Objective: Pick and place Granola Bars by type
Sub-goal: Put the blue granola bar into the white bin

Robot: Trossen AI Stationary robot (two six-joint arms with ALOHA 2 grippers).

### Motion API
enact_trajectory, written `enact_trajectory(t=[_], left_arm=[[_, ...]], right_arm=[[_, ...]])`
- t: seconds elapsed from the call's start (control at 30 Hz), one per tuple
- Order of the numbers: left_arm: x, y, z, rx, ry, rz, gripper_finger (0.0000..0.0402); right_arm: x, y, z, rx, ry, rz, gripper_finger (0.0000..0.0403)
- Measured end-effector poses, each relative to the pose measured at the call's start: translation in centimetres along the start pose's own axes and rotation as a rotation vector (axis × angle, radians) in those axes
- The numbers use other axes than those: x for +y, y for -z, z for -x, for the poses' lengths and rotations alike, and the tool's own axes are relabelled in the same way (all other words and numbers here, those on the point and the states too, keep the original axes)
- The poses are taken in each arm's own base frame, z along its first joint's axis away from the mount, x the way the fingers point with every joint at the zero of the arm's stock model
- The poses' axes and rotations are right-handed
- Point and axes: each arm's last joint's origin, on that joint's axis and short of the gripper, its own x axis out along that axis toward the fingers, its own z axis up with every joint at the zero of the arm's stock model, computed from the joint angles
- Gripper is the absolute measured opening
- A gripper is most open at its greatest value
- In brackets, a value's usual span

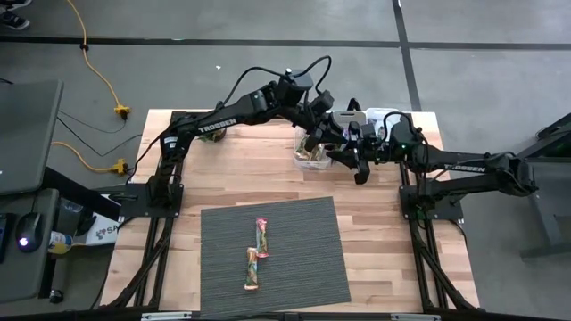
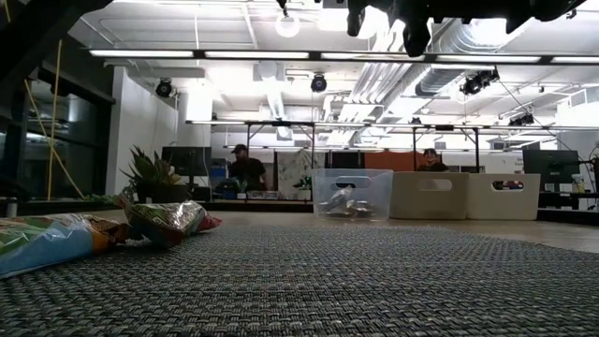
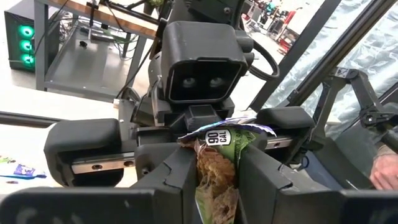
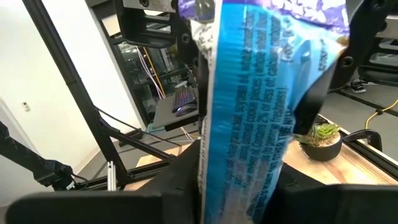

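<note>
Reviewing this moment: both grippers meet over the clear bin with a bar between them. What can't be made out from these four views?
- High view: the bar in the left gripper and right gripper is hidden by the arms.
- Low view: both grippers cut off by the top edge.
- Clear bin: contents too small to tell by type.
- Right wrist view: the blue bar fills the middle of the picture, hiding part of the table.
- Mat: the two bars' print too small.

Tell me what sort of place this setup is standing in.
Probably an open robotics lab or workshop: exposed silver ceiling ducts under strip lighting, people seated at distant workstations, and a yellow extension cord trailing across the bare grey floor.
</note>
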Motion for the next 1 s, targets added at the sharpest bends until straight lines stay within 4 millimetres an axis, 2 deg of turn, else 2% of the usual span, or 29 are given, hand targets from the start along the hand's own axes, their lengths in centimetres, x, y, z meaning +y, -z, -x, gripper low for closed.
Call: enact_trajectory(t=[0.3,0.43,0.53,0.83,1.0], left_arm=[[0.0,0.0,0.0,0.0,0.0,-0.02,0.0095],[0.0,-0.2,0.0,-0.017,0.005,-0.041,0.0111],[-0.1,-0.4,0.0,-0.035,0.008,-0.06,0.0144],[-0.1,-0.6,0.0,-0.053,0.014,-0.075,0.028],[-0.4,-1.4,0.2,-0.118,-0.007,-0.117,0.031]], right_arm=[[0.0,0.0,0.0,0.0,0.0,0.0,0.0055],[0.0,0.0,0.0,-0.001,-0.004,0.001,0.0051],[0.0,-0.1,0.0,-0.003,-0.004,0.002,0.0052],[0.0,0.0,0.0,0.007,-0.009,0.0,0.0044],[0.0,0.0,0.0,0.007,-0.013,0.0,0.0043]])
